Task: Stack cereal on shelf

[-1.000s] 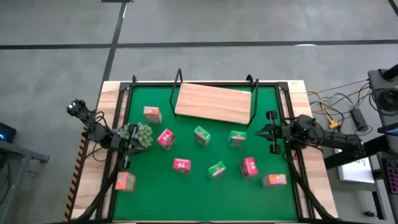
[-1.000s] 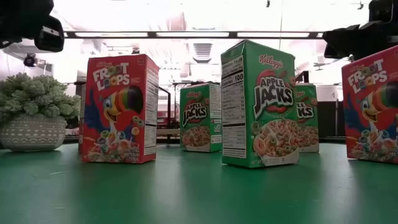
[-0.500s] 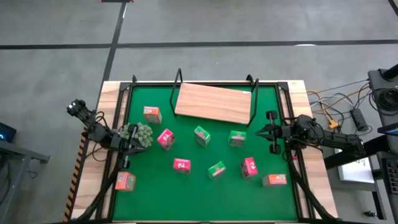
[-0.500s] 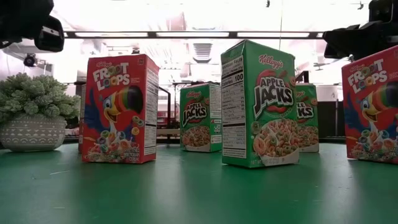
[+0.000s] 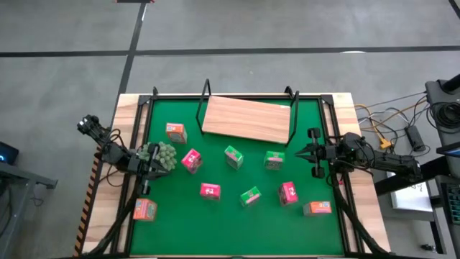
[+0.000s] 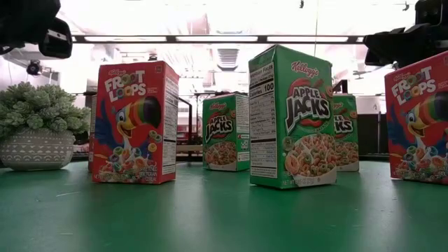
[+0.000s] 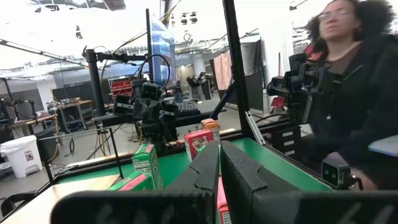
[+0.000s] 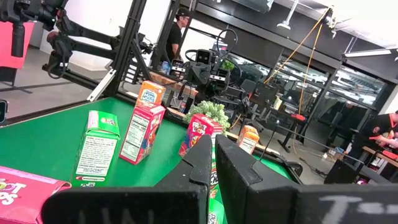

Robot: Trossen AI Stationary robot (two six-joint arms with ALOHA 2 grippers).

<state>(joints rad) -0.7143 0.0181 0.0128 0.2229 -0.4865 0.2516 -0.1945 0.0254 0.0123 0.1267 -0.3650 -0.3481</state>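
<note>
Idly, left pincer (image 5: pixel 146 170) together, right pincer (image 5: pixel 307 152) together, cereal (image 5: pixel 233 157) scattered, shelf (image 5: pixel 246 119) bare

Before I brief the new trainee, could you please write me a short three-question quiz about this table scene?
1. True or false: a cereal box already stands on the wooden shelf.
2. How many green boxes are on the mat? Choose: A) two B) three C) five.
3. Fill in: the left gripper sits beside the small potted ____, while the right gripper waits at the mat's opposite edge.

Key:
1. False. The shelf is bare.
2. B. Three: one near the middle, one to its right, one nearer the front.
3. plant.
</note>
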